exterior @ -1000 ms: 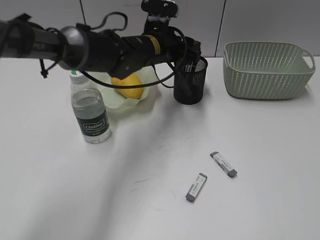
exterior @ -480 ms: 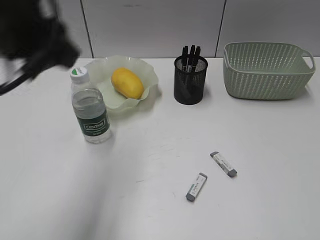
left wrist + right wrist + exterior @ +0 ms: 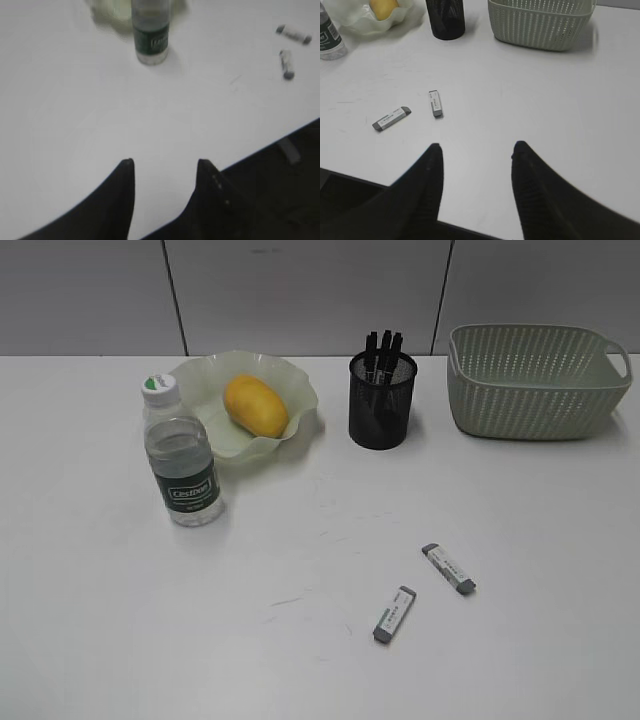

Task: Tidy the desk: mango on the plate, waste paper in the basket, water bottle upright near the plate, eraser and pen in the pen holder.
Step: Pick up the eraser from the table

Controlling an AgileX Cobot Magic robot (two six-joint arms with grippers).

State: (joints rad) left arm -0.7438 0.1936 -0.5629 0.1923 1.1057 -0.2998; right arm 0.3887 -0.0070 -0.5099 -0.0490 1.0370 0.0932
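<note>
The mango (image 3: 256,405) lies on the pale green plate (image 3: 300,390). The water bottle (image 3: 181,455) stands upright just left of the plate. The black mesh pen holder (image 3: 381,405) holds several black pens (image 3: 382,345). Two grey-white erasers (image 3: 448,569) (image 3: 394,614) lie on the desk (image 3: 520,540) at the front right. The basket (image 3: 535,380) stands at the back right. No waste paper shows. My left gripper (image 3: 165,162) is open and empty above the desk's near edge. My right gripper (image 3: 476,146) is open and empty, near the erasers (image 3: 435,103). Neither gripper shows in the exterior view.
A grey panelled wall runs behind the desk. The desk's front edge and dark floor show in both wrist views. The left wrist view shows the bottle (image 3: 150,37) ahead and both erasers (image 3: 287,63) to the right.
The left arm, which reached over the pen holder a second ago, has drawn back to the left and out of the exterior view. The pens now show standing in the holder.
</note>
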